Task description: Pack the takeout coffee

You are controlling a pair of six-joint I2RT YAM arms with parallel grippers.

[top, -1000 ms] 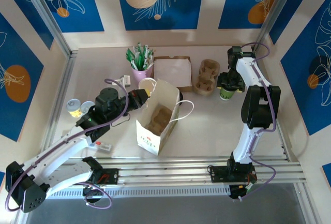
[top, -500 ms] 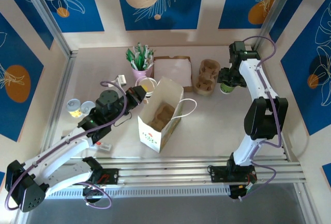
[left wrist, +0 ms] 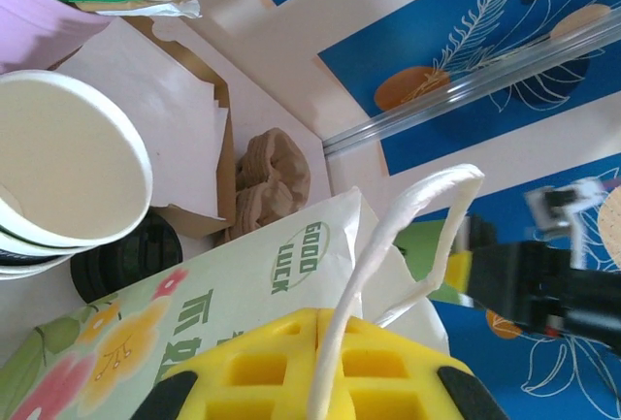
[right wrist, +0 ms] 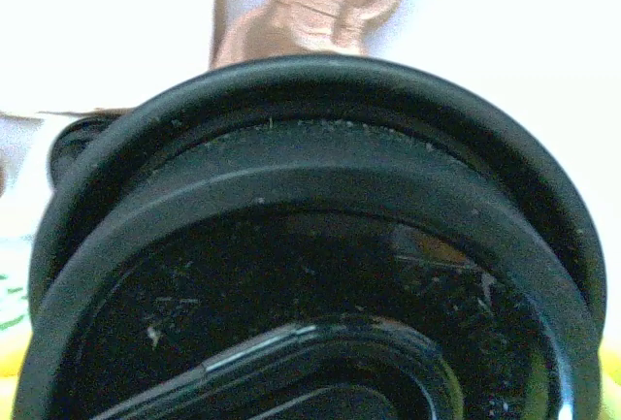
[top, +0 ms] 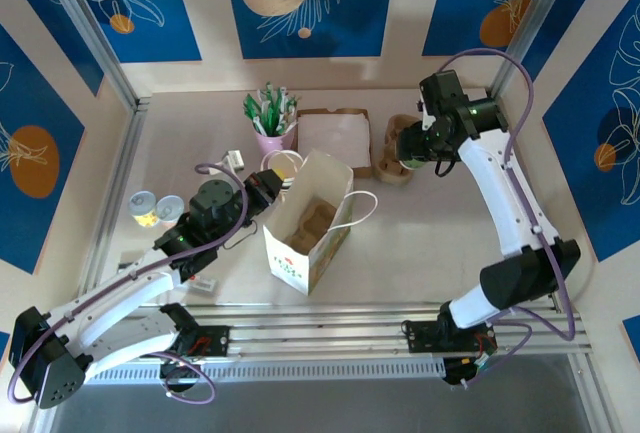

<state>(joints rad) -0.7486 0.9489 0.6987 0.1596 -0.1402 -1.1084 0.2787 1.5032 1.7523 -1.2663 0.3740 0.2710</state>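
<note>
My left end effector [top: 270, 187] pinches the handle [left wrist: 388, 245] to hold the bag [top: 305, 223] open, while my right end effector [top: 412, 145] grips the coffee [right wrist: 310, 274] up near the far edge of the surface [top: 420, 243], to bring it over.

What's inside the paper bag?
A brown cardboard cup holder sits inside the paper bag. The holder and the bag's walls cover the bottom, so anything underneath it can't be seen.

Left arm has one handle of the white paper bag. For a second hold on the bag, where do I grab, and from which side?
Take the free white cord handle, looping out past the right rim of the white paper bag. Come from above on the right, jaws across the cord: it hangs slack outside the wall, clear of the open mouth.
</note>
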